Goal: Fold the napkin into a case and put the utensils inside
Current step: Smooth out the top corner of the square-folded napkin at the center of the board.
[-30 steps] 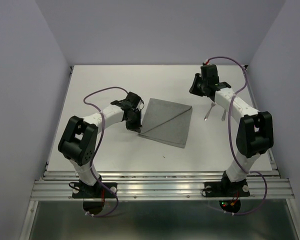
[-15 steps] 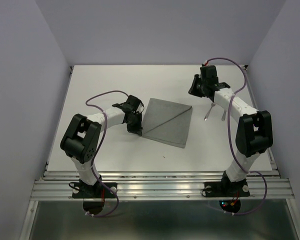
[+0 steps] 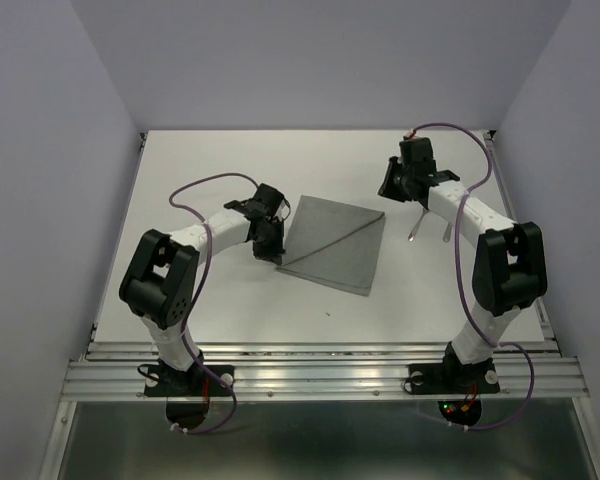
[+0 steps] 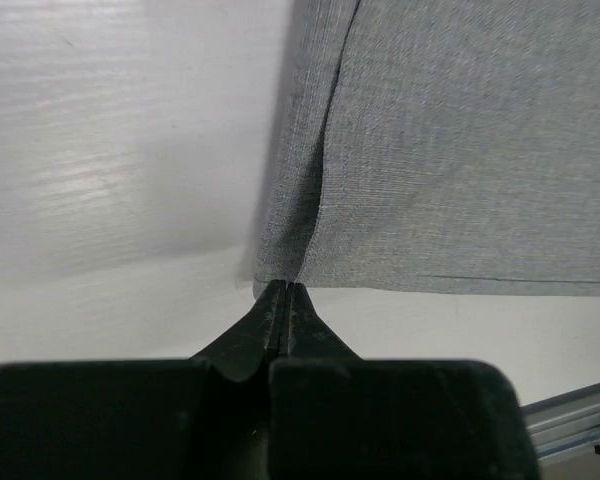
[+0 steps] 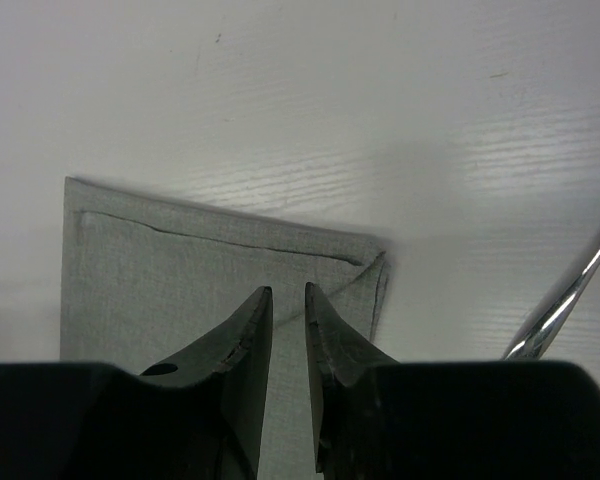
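The grey napkin [image 3: 332, 243] lies flat mid-table, folded with a diagonal edge across it. My left gripper [image 3: 272, 250] is at its near-left corner. In the left wrist view the jaws [image 4: 285, 288] are shut, with the napkin's [image 4: 450, 150] corner pinched at their tips. My right gripper [image 3: 390, 190] hovers just above the far-right corner. In the right wrist view it [image 5: 287, 292] is open by a narrow gap and empty, over the napkin [image 5: 180, 270]. Two silver utensils [image 3: 417, 224] [image 3: 446, 230] lie right of the napkin. One handle [image 5: 570, 285] shows in the right wrist view.
The white table [image 3: 210, 170] has walls on three sides. A metal rail [image 3: 320, 375] runs along the near edge by the arm bases. The right arm's links [image 3: 470, 215] pass over the utensils.
My left gripper stayed low at the napkin's near-left corner and barely moved. My right gripper shifted a little by the far-right corner. The napkin has barely moved.
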`<act>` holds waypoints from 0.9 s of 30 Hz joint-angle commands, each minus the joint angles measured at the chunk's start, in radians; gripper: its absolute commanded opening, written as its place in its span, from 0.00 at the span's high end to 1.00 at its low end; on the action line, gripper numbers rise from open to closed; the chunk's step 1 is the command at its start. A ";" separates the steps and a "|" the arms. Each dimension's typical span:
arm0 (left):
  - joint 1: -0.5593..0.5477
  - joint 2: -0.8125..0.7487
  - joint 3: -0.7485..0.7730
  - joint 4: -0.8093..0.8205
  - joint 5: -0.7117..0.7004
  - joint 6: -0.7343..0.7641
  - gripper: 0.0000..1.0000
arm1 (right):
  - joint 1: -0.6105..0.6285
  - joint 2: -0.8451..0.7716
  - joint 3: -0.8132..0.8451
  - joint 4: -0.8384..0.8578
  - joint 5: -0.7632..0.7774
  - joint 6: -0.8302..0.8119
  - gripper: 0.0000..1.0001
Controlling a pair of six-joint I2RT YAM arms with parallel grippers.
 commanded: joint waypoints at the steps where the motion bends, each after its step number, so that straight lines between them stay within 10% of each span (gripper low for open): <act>1: -0.001 -0.127 0.119 -0.072 -0.081 0.039 1.00 | -0.004 -0.079 -0.029 0.011 0.046 -0.014 0.74; 15: 0.000 -0.125 0.234 -0.086 -0.047 0.025 1.00 | -0.004 -0.148 -0.229 0.011 0.020 -0.005 0.75; 27: 0.018 -0.007 0.211 -0.027 -0.007 0.063 0.77 | 0.057 -0.164 -0.290 0.026 -0.064 0.032 0.76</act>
